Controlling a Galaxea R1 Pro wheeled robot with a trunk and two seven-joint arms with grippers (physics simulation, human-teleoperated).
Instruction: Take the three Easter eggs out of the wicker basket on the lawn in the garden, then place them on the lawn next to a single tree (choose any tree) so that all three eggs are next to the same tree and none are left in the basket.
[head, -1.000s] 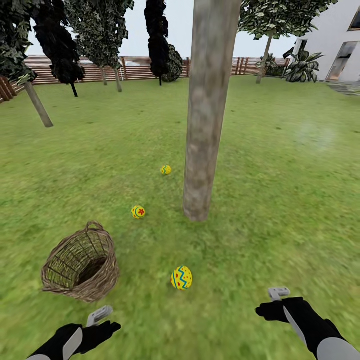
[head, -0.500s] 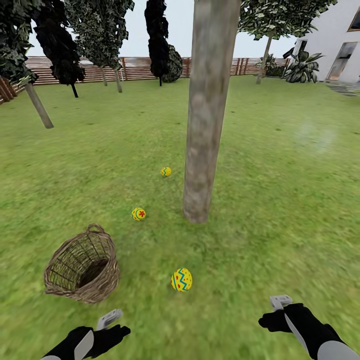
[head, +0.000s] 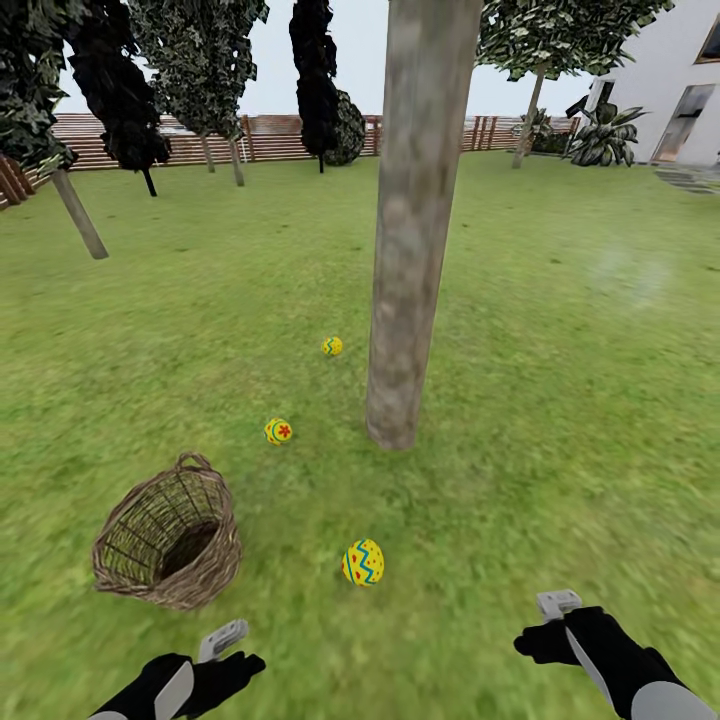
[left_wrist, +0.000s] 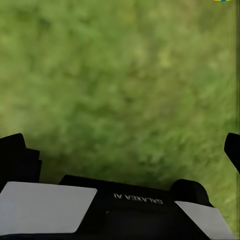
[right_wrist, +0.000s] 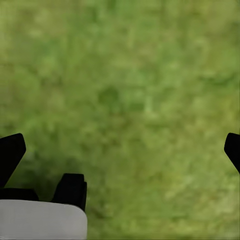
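Left gripper (left_wrist: 120, 150) jaws gaping wide, gripping nothing; body reading "GALAXEA AI". Right gripper (right_wrist: 120, 150) likewise. Three eggs (head: 363, 562) (head: 278, 431) (head: 332, 346) lying on lawn (head: 560, 400) beside tree (head: 405, 300); wicker basket (head: 168, 545) tipping nearby.

Home garden: lawn (head: 560, 400), slatted wooden fence (head: 270, 138), trees, white house (head: 670, 90).
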